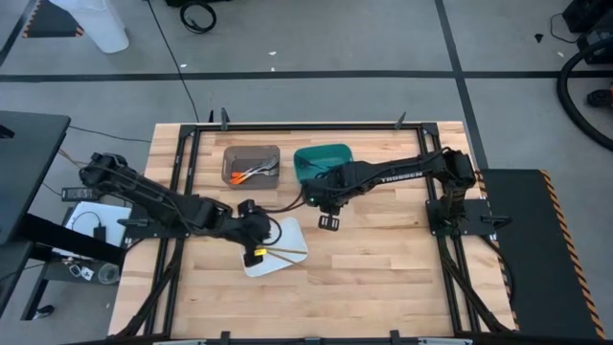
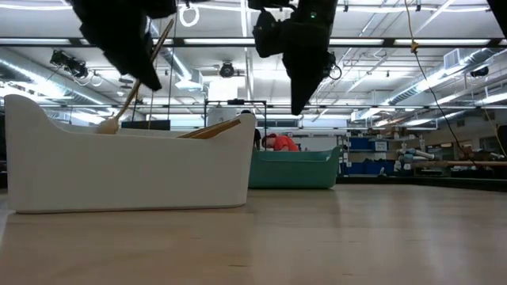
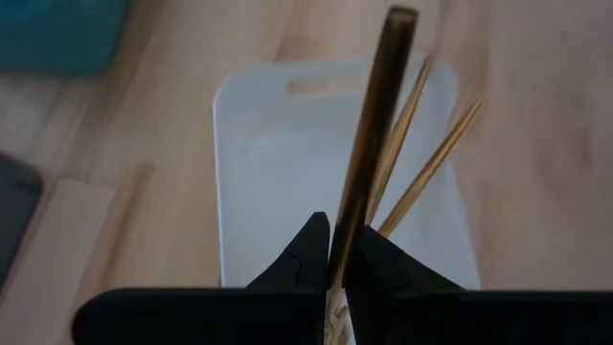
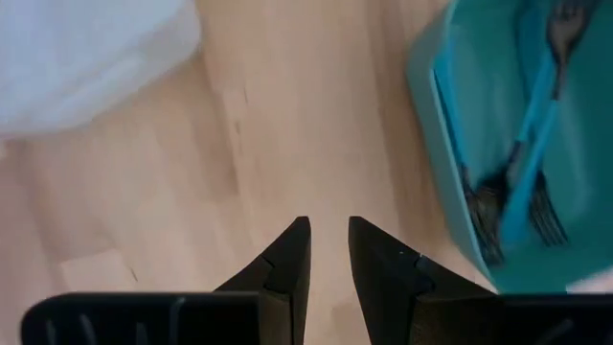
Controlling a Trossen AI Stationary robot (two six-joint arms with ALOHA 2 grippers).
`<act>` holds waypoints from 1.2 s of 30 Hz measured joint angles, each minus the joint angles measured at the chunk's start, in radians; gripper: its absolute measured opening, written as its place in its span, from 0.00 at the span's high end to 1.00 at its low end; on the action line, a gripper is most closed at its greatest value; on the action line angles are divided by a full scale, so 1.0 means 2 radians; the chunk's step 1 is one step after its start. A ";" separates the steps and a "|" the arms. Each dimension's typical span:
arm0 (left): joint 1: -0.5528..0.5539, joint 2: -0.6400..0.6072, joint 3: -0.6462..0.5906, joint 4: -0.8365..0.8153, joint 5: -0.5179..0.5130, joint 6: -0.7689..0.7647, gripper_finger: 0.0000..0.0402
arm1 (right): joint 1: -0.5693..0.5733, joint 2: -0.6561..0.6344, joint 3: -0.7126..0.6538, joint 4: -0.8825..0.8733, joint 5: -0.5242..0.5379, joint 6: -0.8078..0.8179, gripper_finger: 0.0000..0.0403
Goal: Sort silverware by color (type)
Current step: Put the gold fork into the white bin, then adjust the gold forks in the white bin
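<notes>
High view: left end effector (image 1: 257, 251) over the near edge of the white tray (image 1: 287, 232), closed on a gold utensil (image 1: 287, 254) that reaches out across the tray. Right end effector (image 1: 329, 222) above bare desk (image 1: 383, 278), just right of the tray and in front of the teal bin (image 1: 321, 158); fingers parted, holding nothing. Orange-handled silverware (image 1: 251, 173) inside the grey bin (image 1: 251, 164), beside the teal bin at the far side.

Low view: tray wall close to the camera at left, two gold pieces (image 2: 210, 129) leaning over its rim. Held gold utensil tilted up into the left end effector, its rounded lower end, perhaps a spoon bowl, just above the rim. Right end effector hanging dark at top centre, teal bin behind.

Left wrist view: two dark fingers (image 3: 306, 251) pinched on the gold handle (image 3: 376, 125), with two more gold pieces lying in the tray below.

Right wrist view: fingers (image 4: 287, 259) apart with a narrow gap, nothing between them, over the wood. Teal-blue forks (image 4: 527, 182) lying in the teal bin to one side, a corner of the tray to the other.
</notes>
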 joint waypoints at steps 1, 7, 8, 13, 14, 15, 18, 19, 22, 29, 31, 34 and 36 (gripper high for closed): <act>0.001 0.007 0.002 -0.008 0.003 -0.002 0.94 | 0.003 0.000 0.000 -0.008 0.009 0.003 0.79; 0.004 0.039 0.010 -0.041 0.007 -0.016 0.94 | 0.021 -0.001 0.000 -0.037 0.058 0.011 0.79; 0.004 0.041 0.010 -0.044 0.007 -0.016 0.94 | 0.024 -0.003 0.000 -0.039 0.064 0.014 0.79; 0.006 0.046 0.010 -0.044 0.018 -0.012 0.94 | 0.035 -0.010 0.000 -0.064 0.091 0.039 0.79; 0.006 0.047 0.010 -0.043 0.018 -0.007 0.94 | 0.037 -0.012 0.000 -0.069 0.097 0.045 0.79; 0.006 0.048 0.010 -0.043 0.018 -0.001 0.93 | 0.040 -0.014 0.000 -0.073 0.102 0.050 0.79; 0.006 0.047 0.010 -0.039 0.020 0.005 0.91 | 0.047 -0.017 0.000 -0.073 0.109 0.056 0.79; 0.006 0.047 0.010 -0.037 0.020 0.012 0.90 | 0.049 -0.019 0.000 -0.073 0.109 0.059 0.79; 0.006 0.047 0.010 -0.015 0.020 0.031 0.87 | 0.053 -0.021 0.000 -0.073 0.109 0.066 0.79; 0.006 0.047 0.010 -0.002 0.019 0.044 0.72 | 0.063 -0.021 0.000 -0.108 0.134 0.077 0.79; 0.005 0.047 0.010 0.003 0.019 0.046 0.68 | 0.063 -0.022 0.000 -0.122 0.146 0.080 0.79; -0.001 0.046 0.017 0.002 0.019 0.054 0.65 | 0.064 -0.025 0.000 -0.126 0.149 0.090 0.80; -0.010 0.043 0.021 0.007 0.016 0.067 0.64 | 0.068 -0.028 0.000 -0.125 0.149 0.091 0.81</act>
